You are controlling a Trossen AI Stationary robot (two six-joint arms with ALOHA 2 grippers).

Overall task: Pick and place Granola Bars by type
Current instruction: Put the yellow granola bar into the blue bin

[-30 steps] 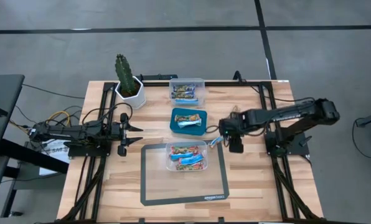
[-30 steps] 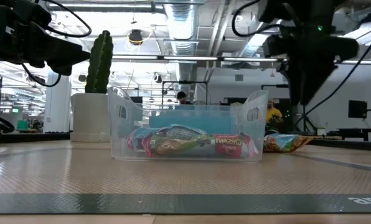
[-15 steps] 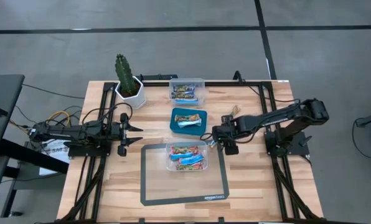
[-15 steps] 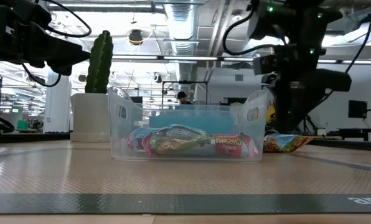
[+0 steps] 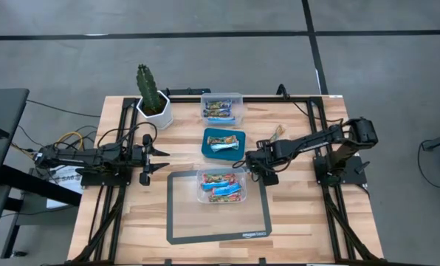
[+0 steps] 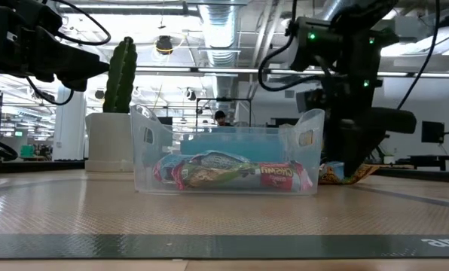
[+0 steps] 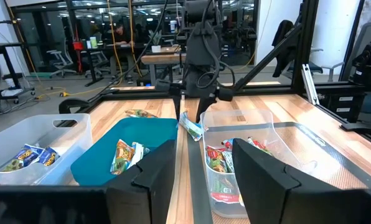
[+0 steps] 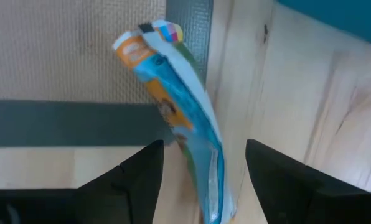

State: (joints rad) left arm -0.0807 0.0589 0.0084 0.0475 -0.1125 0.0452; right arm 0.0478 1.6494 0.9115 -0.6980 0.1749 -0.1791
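A blue-and-orange granola bar point(image 8: 179, 106) lies on the table at the mat's far right corner, just right of the clear bin point(image 5: 221, 185) of mixed bars; it also shows in the left wrist view point(image 7: 191, 127) and the low view point(image 6: 369, 172). My right gripper point(image 8: 204, 171) point(image 5: 248, 164) is open and points down, low over this bar, with one finger on each side and a gap to both. My left gripper point(image 5: 159, 159) waits open at the table's left side.
A teal tray point(image 5: 207, 144) with two bars sits just beyond the clear bin, and a second clear bin point(image 5: 238, 108) with bars stands farther back. A tan bar point(image 5: 277, 133) lies loose on the wood. A potted cactus point(image 5: 152, 96) stands at the far left.
My right gripper has moved toward the table's left edge and come down from well above the table to table level, ending astride the blue bar beside the clear bin. The bar has stayed where it was.
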